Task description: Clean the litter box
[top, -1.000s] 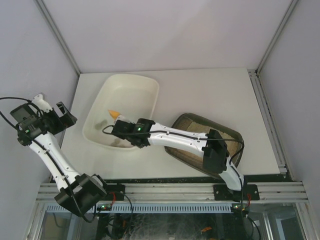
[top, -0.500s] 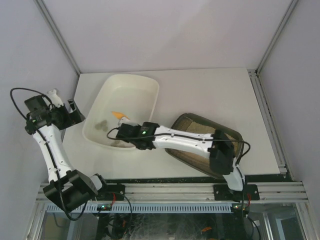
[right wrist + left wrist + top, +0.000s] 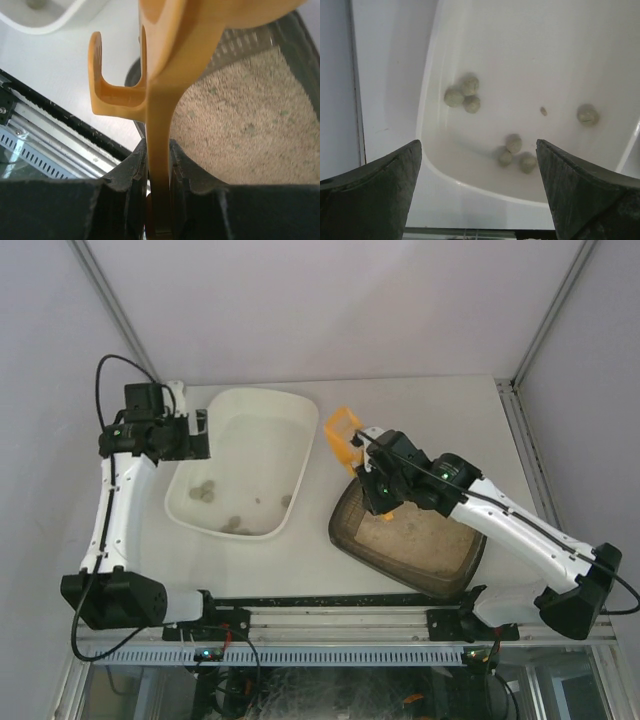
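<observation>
The dark brown-grey litter box (image 3: 455, 570) with pale sandy litter sits at the front right; its litter shows in the right wrist view (image 3: 250, 130). My right gripper (image 3: 372, 483) is shut on the handle of an orange scoop (image 3: 343, 437), held above the box's far left corner; the handle runs up between the jaws in the right wrist view (image 3: 162, 125). My left gripper (image 3: 200, 430) is open and empty, over the left rim of the white tub (image 3: 300, 450), which holds several grey clumps (image 3: 462, 96).
The white tub's left rim (image 3: 470, 190) lies below my left fingers (image 3: 375, 195). The table's front rail (image 3: 340, 615) runs along the near edge. Grey walls stand close on the left, back and right.
My right gripper has swung with the scoop from over the white tub to the right, above the litter box's corner. My left arm has moved up and right to the tub's left rim.
</observation>
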